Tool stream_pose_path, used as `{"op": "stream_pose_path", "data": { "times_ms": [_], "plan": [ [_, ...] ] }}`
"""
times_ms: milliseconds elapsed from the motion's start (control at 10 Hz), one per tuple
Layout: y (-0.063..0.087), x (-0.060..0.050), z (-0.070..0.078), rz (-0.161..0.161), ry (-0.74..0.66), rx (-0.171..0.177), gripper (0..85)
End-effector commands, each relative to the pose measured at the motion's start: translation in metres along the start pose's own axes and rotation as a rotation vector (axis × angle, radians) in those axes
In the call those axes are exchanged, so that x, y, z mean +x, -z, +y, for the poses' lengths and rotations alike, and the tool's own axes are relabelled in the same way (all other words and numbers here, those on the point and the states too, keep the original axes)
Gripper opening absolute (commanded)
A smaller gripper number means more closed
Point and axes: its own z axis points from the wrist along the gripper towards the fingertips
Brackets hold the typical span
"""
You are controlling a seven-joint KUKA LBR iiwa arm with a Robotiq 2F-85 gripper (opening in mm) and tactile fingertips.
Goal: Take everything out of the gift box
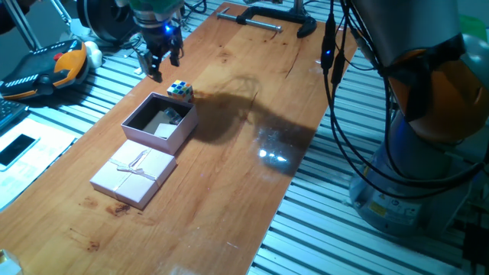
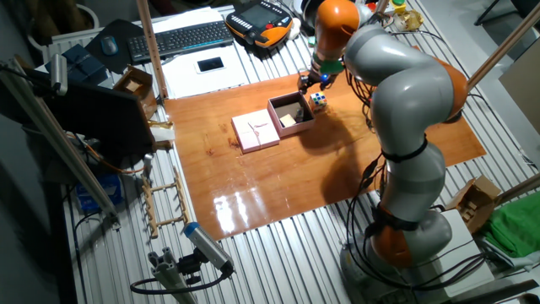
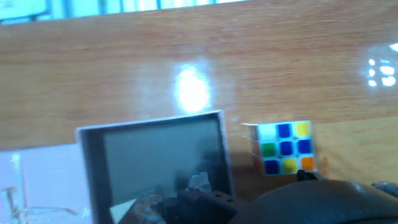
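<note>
In one fixed view, the gripper [image 1: 159,63] hangs empty above the table [image 1: 229,160], fingers slightly parted. The puzzle cube [image 1: 180,91] sits on the wood close to the gift box [image 1: 182,126] at its 12 o'clock corner; the lid [image 1: 134,176] lies at 7 o'clock.

In the other fixed view, pale pieces [image 2: 289,118] remain inside the box.

In the hand view, the cube [image 3: 285,148] looks light, rigid and slick-faced; gripping opposite flat sides seems best. The thin cardboard box would likely shift if nudged. No writing is readable.
</note>
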Motion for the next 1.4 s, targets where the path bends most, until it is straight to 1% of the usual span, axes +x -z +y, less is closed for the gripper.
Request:
{"op": "stream_pose_path", "data": {
  "times_ms": [0,100,300,500,700,800,900,1100,1300],
  "plan": [
    [-0.001,0.002,0.008,-0.006,0.006,0.001,70.7],
    [-0.001,0.004,0.015,-0.008,0.009,-0.001,70.3],
    [0.001,0.008,0.026,0.000,-0.026,0.004,69.7],
    [-0.003,0.015,0.040,0.000,-0.092,0.020,68.0],
    [-0.010,0.022,0.051,-0.005,-0.142,0.052,66.3],
    [-0.014,0.025,0.052,-0.006,-0.171,0.056,65.3],
    [-0.018,0.027,0.050,-0.006,-0.177,0.056,64.3],
    [-0.027,0.031,0.043,-0.006,-0.201,0.041,62.0],
    [-0.039,0.038,0.046,-0.024,-0.234,0.041,61.7]
  ]
}}
